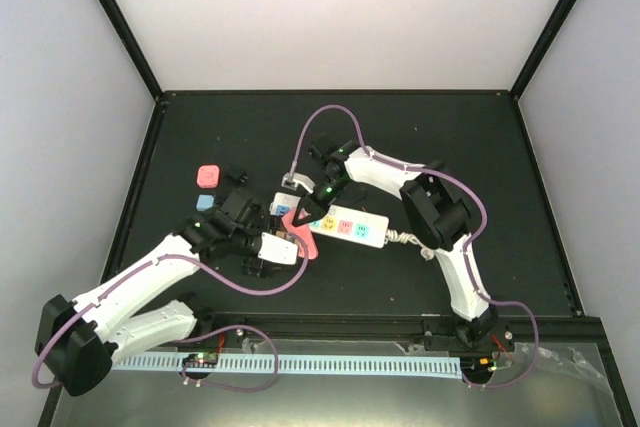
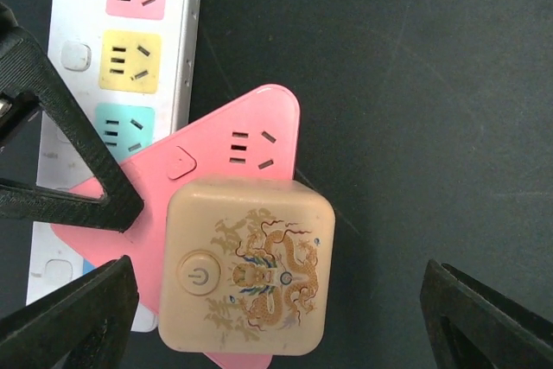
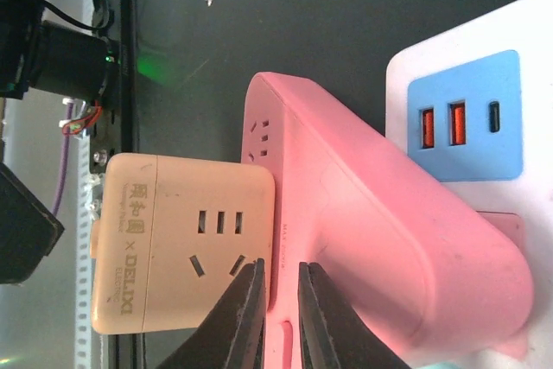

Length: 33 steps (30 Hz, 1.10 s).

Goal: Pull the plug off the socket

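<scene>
the black counter (image 1: pixel 480 147) carries the white power strip (image 1: pixel 350 227) near its middle, lying roughly left to right, with its coiled white cord (image 1: pixel 400 239) bunched at the right end. a pink triangular adapter (image 2: pixel 251 140) is plugged into the strip's left end and overhangs it toward the near side. a beige cube adapter (image 2: pixel 246 265), with a power button and a dragon print on top, is plugged into that pink piece. i take the cube to be the plug to pull. the left claw (image 2: pixel 278 283) is released and spread wide, one finger on each side of the cube and touching neither side. the right claw (image 3: pixel 281 270) is clenched almost shut over the seam where cube meets pink adapter. one of its fingers looks to be resting on the pink body, but i cannot tell whether it pinches anything. the step in hand looks like setting up the grasp. the next move calls for the left claw to close squarely on the cube's sides and draw it straight out along its pins, toward the near left, while the right claw braces the pink adapter so the strip doesn't drag along. there is no container here. the nearest to one are the outlets, and the pink, yellow and teal faces seen from the left wrist stand vacant. a small pink block (image 1: pixel 208 175) and a small blue block (image 1: pixel 204 202) lie apart at the far left.
</scene>
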Tool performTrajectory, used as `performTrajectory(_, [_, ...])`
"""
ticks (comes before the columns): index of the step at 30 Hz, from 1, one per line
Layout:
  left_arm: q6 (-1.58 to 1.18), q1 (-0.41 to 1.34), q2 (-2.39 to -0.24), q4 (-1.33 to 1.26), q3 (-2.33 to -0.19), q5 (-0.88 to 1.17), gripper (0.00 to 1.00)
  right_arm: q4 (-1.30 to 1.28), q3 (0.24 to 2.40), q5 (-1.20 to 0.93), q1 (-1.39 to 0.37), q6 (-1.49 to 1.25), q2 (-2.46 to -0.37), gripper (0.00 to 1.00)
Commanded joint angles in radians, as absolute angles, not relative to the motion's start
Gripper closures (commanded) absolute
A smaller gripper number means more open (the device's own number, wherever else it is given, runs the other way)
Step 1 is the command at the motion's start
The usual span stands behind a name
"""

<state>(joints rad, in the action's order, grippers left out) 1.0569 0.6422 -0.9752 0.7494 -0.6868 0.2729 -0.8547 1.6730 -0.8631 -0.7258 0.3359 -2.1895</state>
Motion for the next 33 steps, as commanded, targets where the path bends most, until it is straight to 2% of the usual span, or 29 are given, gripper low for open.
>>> performTrajectory(1, [1.073, 0.657, -0.997, 0.711, -0.734, 0.236, 0.07, -0.879, 1.709, -0.918, -0.691, 0.355, -2.216, 0.84])
performTrajectory(7, [1.063, 0.659, -1.098, 0.717, -0.825, 0.157, 0.06, -0.900, 1.727, -0.973, -0.665, 0.357, -2.261, 0.84])
performTrajectory(12, [1.062, 0.659, -1.219, 0.825, -0.921, 0.123, 0.10, -0.914, 1.739, -1.010, -0.641, 0.350, -2.298, 0.84])
performTrajectory(25, [1.124, 0.659, -1.270, 0.823, -0.946, 0.121, 0.07, -0.889, 1.730, -0.954, -0.619, 0.317, -2.340, 0.84])
performTrajectory(33, [1.136, 0.659, -1.198, 0.898, -1.008, 0.176, 0.07, -0.879, 1.726, -0.913, -0.595, 0.306, -2.352, 0.84])
